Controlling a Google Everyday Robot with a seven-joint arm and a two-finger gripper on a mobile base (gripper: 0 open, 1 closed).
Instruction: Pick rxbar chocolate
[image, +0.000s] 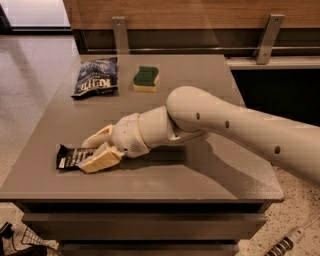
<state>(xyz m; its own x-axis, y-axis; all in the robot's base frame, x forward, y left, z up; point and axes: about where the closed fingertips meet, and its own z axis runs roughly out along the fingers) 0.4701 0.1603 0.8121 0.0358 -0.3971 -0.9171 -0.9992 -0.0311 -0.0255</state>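
Observation:
The rxbar chocolate is a flat black wrapper with white lettering. It lies on the grey table near the front left edge. My gripper reaches in from the right, low over the table, at the bar's right end. One cream finger is against the bar's far edge and the other finger against its near edge. The fingers are drawn in on the bar, which still rests on the table. The bar's right end is hidden under the fingers.
A dark blue chip bag lies at the back left of the table. A green and yellow sponge lies to its right. A wooden wall with metal brackets runs behind. The floor drops off to the left and in front.

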